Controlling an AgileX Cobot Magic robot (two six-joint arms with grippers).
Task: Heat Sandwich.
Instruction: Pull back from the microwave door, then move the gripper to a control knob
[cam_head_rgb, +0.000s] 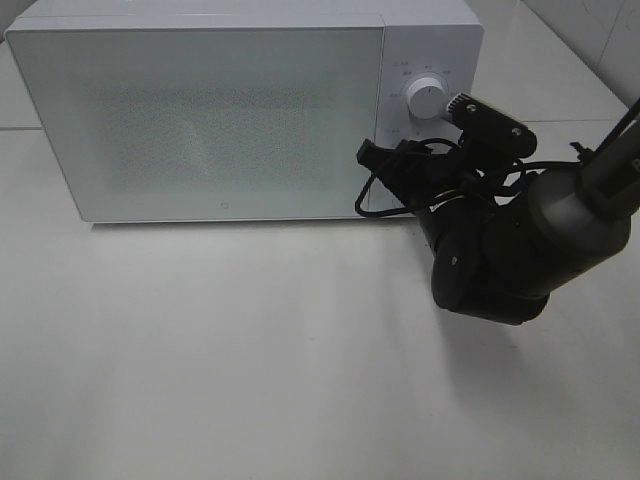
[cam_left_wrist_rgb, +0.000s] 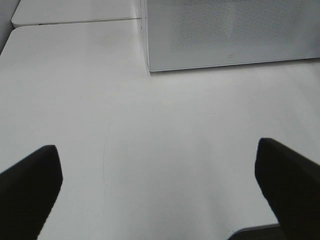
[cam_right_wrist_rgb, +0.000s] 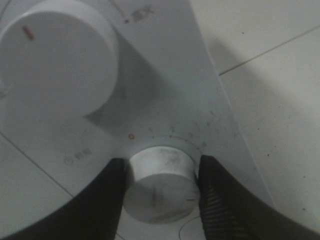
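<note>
A white table (cam_head_rgb: 250, 350) carries a white microwave (cam_head_rgb: 200, 110) with its door closed. The right gripper (cam_right_wrist_rgb: 161, 172) clamps the lower knob (cam_right_wrist_rgb: 159, 195) on its panel. The left gripper (cam_left_wrist_rgb: 159, 180) hangs over the table with its jaws wide apart. Where the sandwich is, I cannot tell.

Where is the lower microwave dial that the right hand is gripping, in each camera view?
Right wrist: the lower dial is in the foreground, clamped in the right hand, with the upper dial beyond it.
Exterior high: hidden behind the right hand, just below the upper dial.
Left wrist: not in it; only a door corner of the microwave shows.
Shared landmark: the white microwave front.
</note>
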